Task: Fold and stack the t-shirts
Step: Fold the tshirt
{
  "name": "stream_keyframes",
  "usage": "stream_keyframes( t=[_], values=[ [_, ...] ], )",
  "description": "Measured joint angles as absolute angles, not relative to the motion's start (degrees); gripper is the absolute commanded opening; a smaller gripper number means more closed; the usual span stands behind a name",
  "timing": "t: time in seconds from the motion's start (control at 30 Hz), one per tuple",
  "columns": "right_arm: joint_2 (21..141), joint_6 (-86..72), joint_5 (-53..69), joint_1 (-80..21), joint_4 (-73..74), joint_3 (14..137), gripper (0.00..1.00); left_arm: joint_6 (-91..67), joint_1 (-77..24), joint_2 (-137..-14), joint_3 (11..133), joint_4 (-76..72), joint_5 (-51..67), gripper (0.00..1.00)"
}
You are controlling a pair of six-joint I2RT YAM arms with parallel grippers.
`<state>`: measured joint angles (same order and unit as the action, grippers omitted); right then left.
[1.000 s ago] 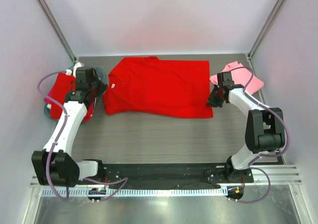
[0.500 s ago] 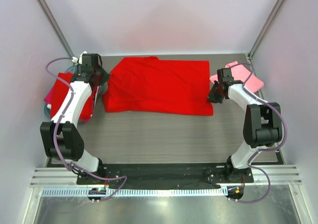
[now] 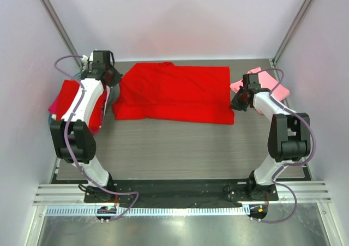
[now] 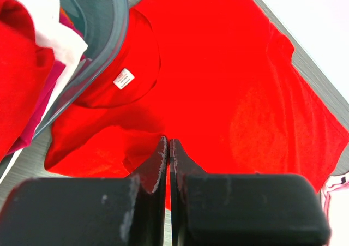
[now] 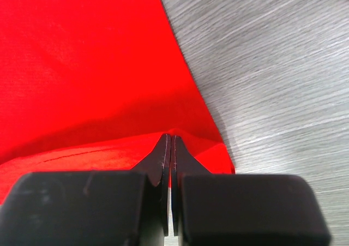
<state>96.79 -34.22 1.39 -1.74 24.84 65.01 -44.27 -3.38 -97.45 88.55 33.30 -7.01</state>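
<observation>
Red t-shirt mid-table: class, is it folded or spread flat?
Partly folded: the red t-shirt lies mostly spread, but left gripper and right gripper pinch its ends, and cloth doubles over at the right one.

The left arm stretches along the table's left edge toward its far left corner, elbow raised. The left gripper (image 4: 166, 143) is turned inward, with its jaws pressed together on a pinch of the red t-shirt (image 3: 174, 93). The right arm stands folded by the right edge, forearm angled back and inward, with the right gripper (image 5: 169, 138) tipped down and its jaws likewise closed on that shirt's near right corner.
</observation>
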Motion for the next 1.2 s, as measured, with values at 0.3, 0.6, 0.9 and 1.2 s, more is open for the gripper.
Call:
stream_keyframes(
  t=[0.3,0.6,0.9,1.2],
  values=[
    [99.11,-34.33,1.58,-1.65,24.01,65.45,0.01,-44.29,-3.38,-102.39,94.45,35.22,-7.01,0.0],
    [100.66,-34.37,1.72,-1.61,23.88,67.44,0.01,-44.31,-3.68,-106.02,98.08,36.75,-7.01,0.0],
    [102.28,-34.37,2.09,-1.34,23.73,68.86,0.01,-44.29,-4.4,-109.69,102.5,37.39,-7.07,0.0],
    [103.13,-34.37,2.35,-0.99,23.64,69.63,0.01,-44.29,-5.45,-113.91,108.16,39.31,-7.94,0.0]
  ],
)
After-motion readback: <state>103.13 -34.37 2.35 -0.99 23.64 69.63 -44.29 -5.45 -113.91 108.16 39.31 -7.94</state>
